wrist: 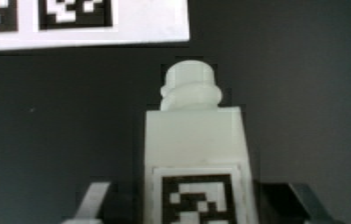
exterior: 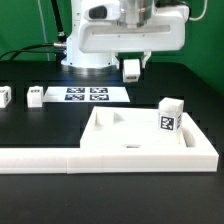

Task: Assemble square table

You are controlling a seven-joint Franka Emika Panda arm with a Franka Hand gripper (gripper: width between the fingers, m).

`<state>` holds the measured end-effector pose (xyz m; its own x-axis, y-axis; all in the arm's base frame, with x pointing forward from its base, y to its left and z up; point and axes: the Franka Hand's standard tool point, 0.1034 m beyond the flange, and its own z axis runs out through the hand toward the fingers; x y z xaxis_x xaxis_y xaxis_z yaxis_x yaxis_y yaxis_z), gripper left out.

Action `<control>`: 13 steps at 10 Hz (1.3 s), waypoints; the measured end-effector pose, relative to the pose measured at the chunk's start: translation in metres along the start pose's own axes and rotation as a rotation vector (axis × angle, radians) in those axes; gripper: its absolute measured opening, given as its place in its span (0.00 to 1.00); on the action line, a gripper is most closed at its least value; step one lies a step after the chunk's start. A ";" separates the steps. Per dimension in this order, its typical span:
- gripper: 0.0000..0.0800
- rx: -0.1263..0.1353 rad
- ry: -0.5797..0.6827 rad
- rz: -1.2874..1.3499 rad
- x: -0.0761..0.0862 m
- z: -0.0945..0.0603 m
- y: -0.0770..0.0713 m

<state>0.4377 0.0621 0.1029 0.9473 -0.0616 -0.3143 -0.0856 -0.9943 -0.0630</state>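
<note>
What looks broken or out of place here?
Nothing stands out. One leg stands on the tabletop corner, the gripper holds a second leg, and two loose legs lie at the exterior view's left.

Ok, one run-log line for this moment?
gripper: shut on small white plastic tagged leg | white square plastic tabletop: flat, second leg upright at corner

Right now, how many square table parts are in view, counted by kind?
tabletop: 1
legs: 4 (two loose, one upright at a tabletop corner, one held in the gripper)
Total: 5
</note>
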 end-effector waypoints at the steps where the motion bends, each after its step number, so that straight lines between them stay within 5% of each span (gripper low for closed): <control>1: 0.36 0.009 0.088 0.014 0.011 -0.015 0.001; 6: 0.36 -0.016 0.458 -0.030 0.025 -0.014 0.008; 10: 0.36 -0.078 0.754 -0.077 0.056 -0.044 0.029; 13: 0.36 -0.097 0.812 -0.080 0.056 -0.042 0.032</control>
<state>0.5015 0.0227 0.1232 0.8809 0.0034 0.4733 -0.0164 -0.9992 0.0377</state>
